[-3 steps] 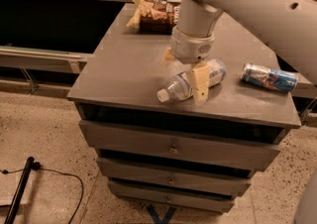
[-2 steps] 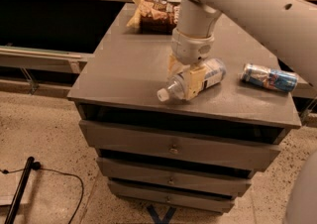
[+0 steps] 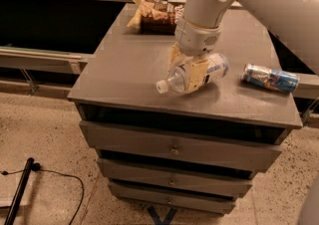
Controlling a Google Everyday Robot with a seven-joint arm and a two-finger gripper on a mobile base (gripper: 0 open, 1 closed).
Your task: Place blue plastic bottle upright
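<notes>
On the grey drawer cabinet [image 3: 124, 69], front centre: blue plastic bottle [image 3: 214, 67], on its side, cap pointing front-left. My gripper [image 3: 185, 73] is clamped across its shoulder. Grasp done, I judge; tipping upright and release left.

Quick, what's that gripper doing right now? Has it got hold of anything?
Gripper: closed around the plastic bottle, which is on its side with the cap tilted slightly up, over the middle of the cabinet top.

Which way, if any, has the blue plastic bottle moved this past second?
Yes. The blue plastic bottle, clamped mid-body by the gripper, has shifted slightly away from the cabinet's front edge; the blue can stayed put.
</notes>
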